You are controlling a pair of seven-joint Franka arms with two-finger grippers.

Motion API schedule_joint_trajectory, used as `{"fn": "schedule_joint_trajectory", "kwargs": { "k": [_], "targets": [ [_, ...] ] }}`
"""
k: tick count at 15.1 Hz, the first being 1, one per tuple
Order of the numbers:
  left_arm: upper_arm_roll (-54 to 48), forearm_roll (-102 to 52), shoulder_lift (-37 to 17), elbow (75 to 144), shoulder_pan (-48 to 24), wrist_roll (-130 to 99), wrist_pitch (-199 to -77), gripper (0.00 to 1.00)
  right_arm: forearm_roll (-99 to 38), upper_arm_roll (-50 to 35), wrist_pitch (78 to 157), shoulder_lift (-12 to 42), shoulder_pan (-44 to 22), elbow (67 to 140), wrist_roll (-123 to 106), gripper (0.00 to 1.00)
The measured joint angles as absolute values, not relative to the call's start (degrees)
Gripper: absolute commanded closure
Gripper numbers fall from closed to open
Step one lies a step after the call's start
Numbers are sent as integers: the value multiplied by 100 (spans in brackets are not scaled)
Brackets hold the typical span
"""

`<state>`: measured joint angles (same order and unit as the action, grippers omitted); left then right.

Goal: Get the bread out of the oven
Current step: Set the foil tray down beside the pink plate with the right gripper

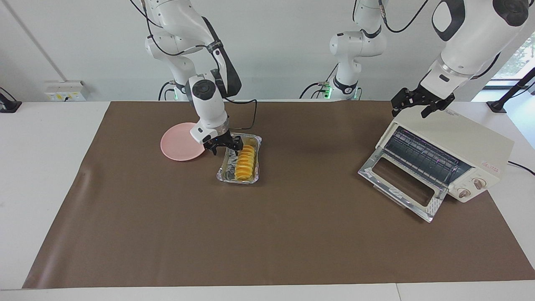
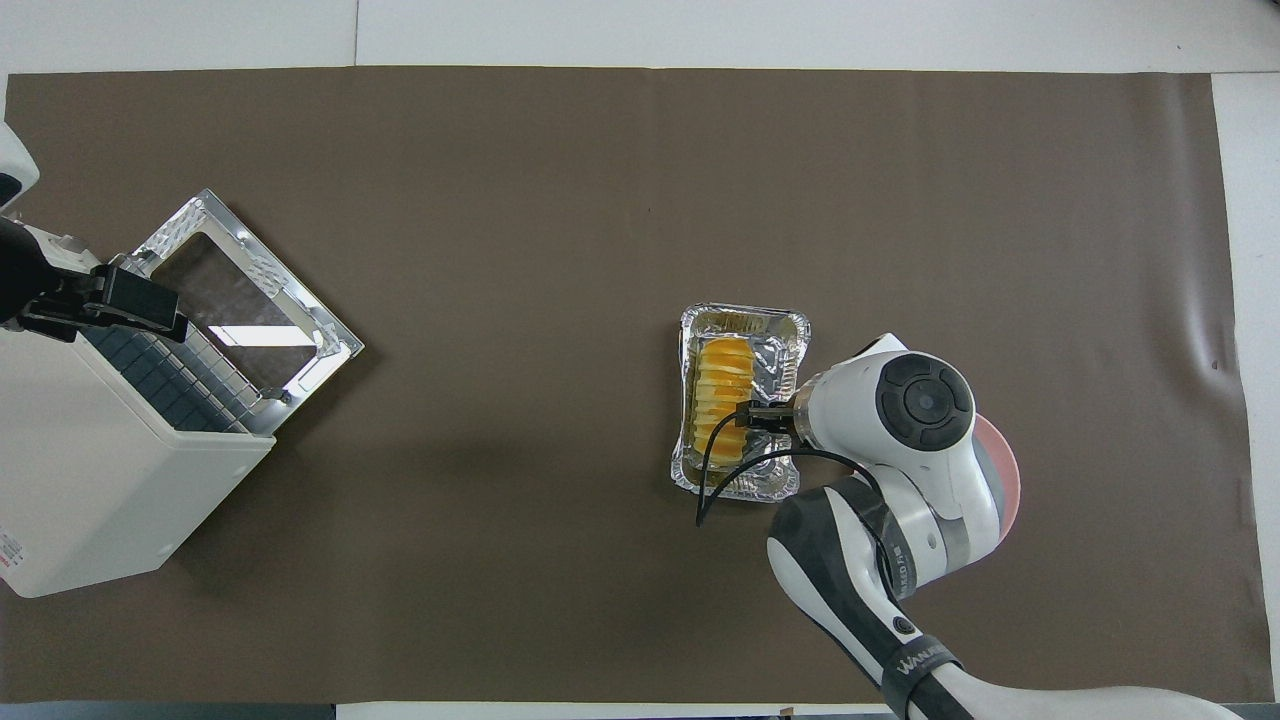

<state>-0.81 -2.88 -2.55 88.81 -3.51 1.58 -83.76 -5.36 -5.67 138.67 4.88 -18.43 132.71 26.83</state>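
1. The bread (image 1: 245,163) is a small golden-orange loaf, elongated, with ridged segments that look like slices set side by side; the segments are paler yellow on their tops.
2. It lies in a crinkled silver foil tray (image 1: 225,169) on the brown table mat (image 1: 267,234), well apart from the oven (image 1: 468,154) and not inside it.
3. The foil tray sits just beside a pink plate (image 1: 177,146), which lies toward the right arm's end of the table.
4. The right gripper (image 1: 225,147) is low over the end of the tray nearer to the robots, at the loaf's end. Its fingers stand apart, and whether they touch the loaf I cannot tell.
5. The oven is cream-white and boxy, at the left arm's end of the table. Its glass door (image 1: 401,184) is dropped open, a wire rack (image 1: 422,156) shows inside, and two round knobs (image 1: 471,188) sit on its front.
6. The left gripper (image 1: 418,103) hangs high above the oven's open front, with its fingers spread wide and nothing in them.
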Motion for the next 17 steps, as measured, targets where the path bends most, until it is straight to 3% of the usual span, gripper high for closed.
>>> {"fn": "schedule_joint_trajectory", "kwargs": {
  "k": [1,2,10,13,17],
  "targets": [
    [-88,-289,-293,8877,-351,158,-8389,0,-536,-559,13867,495,-1842,13281,2684,94],
    [-89,-289,-320,8870,-351,157,-8395,0,-536,-552,13867,497,-1841,13291,2684,100],
    [-98,-289,-335,8856,-348,156,-8404,0,-540,-537,13851,491,-1751,13223,2692,100],
    [-69,-289,-324,8831,-326,154,-8404,0,-538,-520,13305,482,-1273,12723,2410,100],
    [-54,-289,-319,8815,-319,154,-8404,0,-971,-476,12797,527,-122,12140,1012,100]
  ]
}}
